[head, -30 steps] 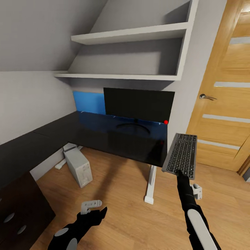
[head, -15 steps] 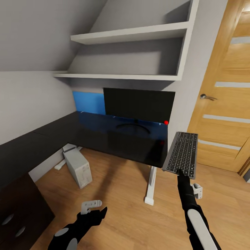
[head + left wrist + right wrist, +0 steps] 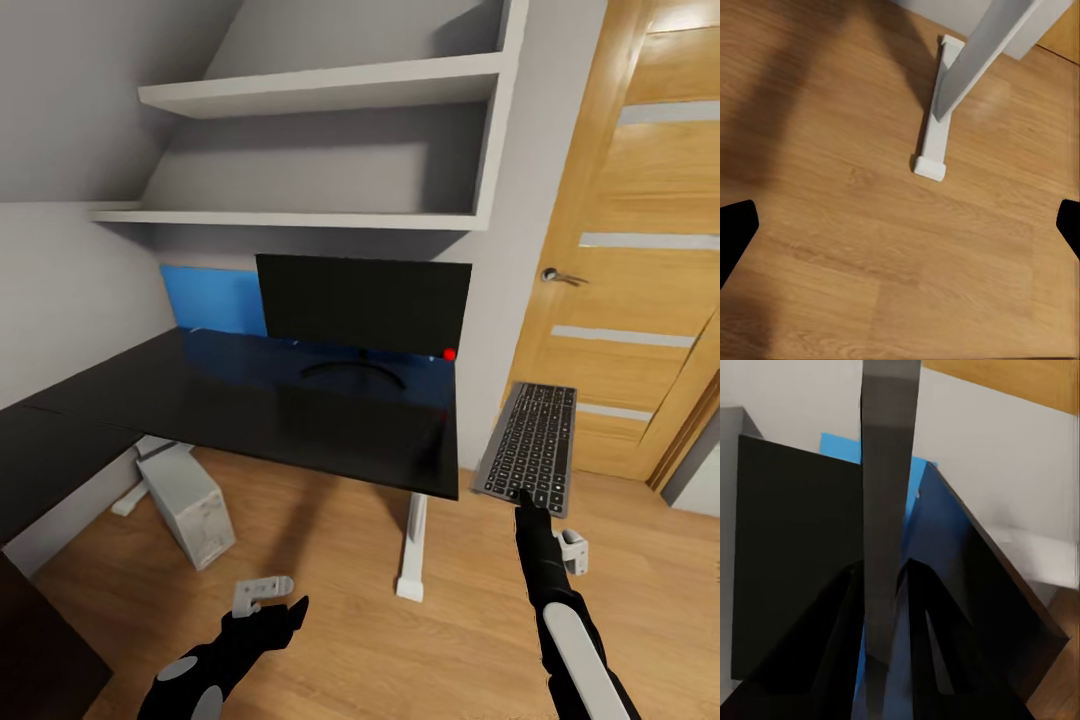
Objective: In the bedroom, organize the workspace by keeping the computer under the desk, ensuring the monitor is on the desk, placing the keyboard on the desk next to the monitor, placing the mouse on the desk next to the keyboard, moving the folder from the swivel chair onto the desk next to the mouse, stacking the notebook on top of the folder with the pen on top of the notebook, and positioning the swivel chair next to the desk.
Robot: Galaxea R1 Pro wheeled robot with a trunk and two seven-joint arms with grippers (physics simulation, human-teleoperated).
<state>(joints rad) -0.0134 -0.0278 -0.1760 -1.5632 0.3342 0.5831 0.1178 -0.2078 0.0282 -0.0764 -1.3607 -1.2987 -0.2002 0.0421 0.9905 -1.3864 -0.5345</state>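
Since the earlier frames the whole scene has slid leftward in the head view, which is a turn of the camera, while both arms are placed as before. Nearest, the left end effector (image 3: pixel 272 607) is held low over the wooden floor (image 3: pixel 330 640) with its fingers spread wide and nothing between them; in the left wrist view its dark fingertips (image 3: pixel 735 229) are seen at the edges lower in the picture than the white desk foot (image 3: pixel 934 139). The right end effector (image 3: pixel 524 497) is raised and clenched on the near edge of the keyboard (image 3: pixel 530 447), which is carried in the air just beside the tabletop's right end, tilted with its keys facing up. In the right wrist view the keyboard (image 3: pixel 889 510) is seen edge-on, pinched between the two fingers. Farther off, the computer (image 3: pixel 186 497) is standing on the floor beneath the tabletop (image 3: pixel 250 405). The monitor (image 3: pixel 362 300) is standing at the back of the tabletop, with a blue panel (image 3: pixel 212 297) against the wall behind it.
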